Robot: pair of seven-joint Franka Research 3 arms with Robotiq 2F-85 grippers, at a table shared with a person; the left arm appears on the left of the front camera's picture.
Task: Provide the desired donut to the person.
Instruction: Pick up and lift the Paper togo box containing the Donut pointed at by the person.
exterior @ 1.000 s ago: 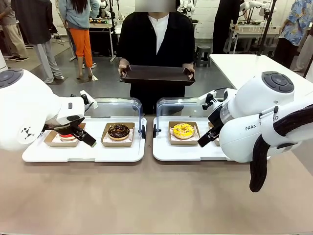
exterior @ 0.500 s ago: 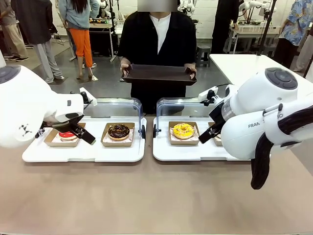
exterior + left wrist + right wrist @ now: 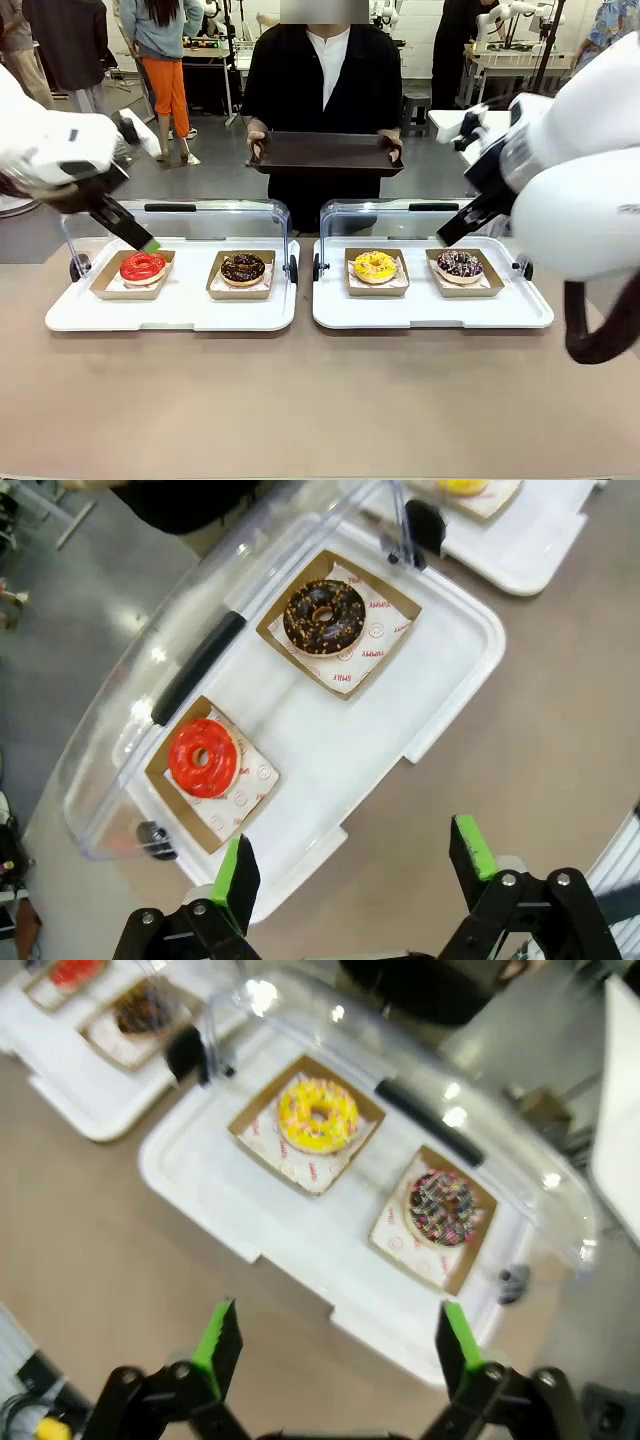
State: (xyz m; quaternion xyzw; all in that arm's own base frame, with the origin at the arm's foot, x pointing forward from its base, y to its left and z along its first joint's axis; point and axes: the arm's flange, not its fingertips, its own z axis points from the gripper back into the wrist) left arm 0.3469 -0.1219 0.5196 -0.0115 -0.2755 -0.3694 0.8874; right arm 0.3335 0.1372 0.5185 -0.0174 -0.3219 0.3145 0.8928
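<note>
Hovering wide open, empty: left gripper (image 3: 352, 845) above red donut (image 3: 203, 758) and chocolate donut (image 3: 323, 616), right gripper (image 3: 338, 1320) above yellow donut (image 3: 318, 1115) and sprinkled donut (image 3: 442, 1206). Person (image 3: 320, 80) holds dark tray (image 3: 325, 152) out, presumably to receive; desired one unclear.

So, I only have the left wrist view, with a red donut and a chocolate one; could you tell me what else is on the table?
Observer: A second white tray on the right holds a yellow donut and a sprinkled donut.
Operator: Thanks. Is the person ready to receive one?
Observer: The person stands at the far side, holding a dark tray.
Operator: And the right gripper, please?
Observer: The right gripper is open over the second white tray, holding nothing.
</note>
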